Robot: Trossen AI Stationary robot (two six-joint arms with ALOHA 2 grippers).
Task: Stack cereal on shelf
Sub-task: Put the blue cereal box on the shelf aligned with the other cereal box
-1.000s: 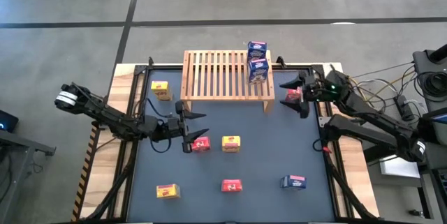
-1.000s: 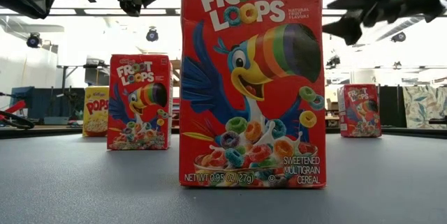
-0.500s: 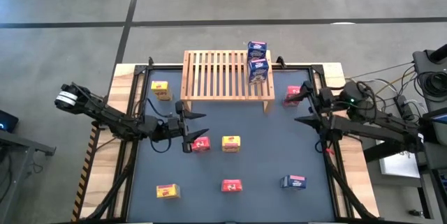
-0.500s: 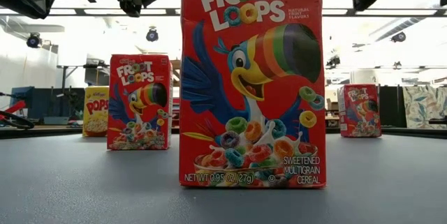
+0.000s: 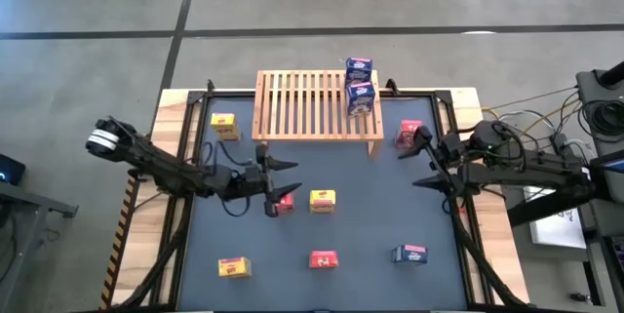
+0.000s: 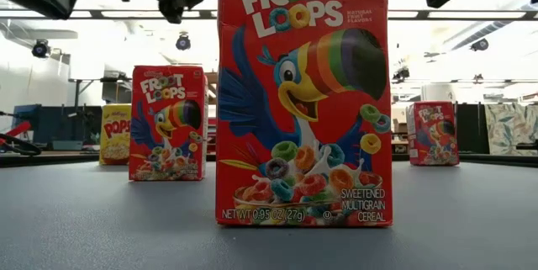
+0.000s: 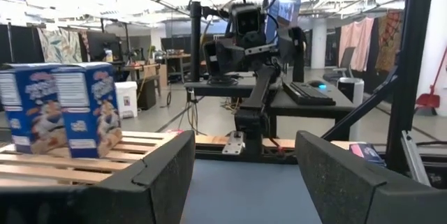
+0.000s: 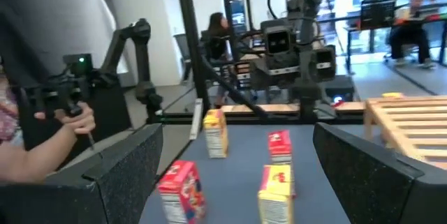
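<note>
Dark matting covers the tabletop (image 5: 370, 206), which sits on a grey workshop floor with desks and other robot rigs visible beyond it. At the far edge stands the shelf (image 5: 307, 108), its slatted top carrying two blue cereal boxes (image 5: 360, 87) near its right end, one behind the other, so stacking has only begun. The other cereal boxes are scattered upright on the mat, apparently laid out apart so each can be picked singly: a yellow box (image 5: 224, 125) by the far left corner, a red box (image 5: 409, 134) beside the shelf's right leg, and more toward the near edge. The left gripper (image 5: 276, 184) hovers partly open and empty over a red box (image 5: 284, 202) mid-tabletop, probably lining up a grasp. The right gripper (image 5: 426, 160) hangs wide open and empty near the right edge.
</note>
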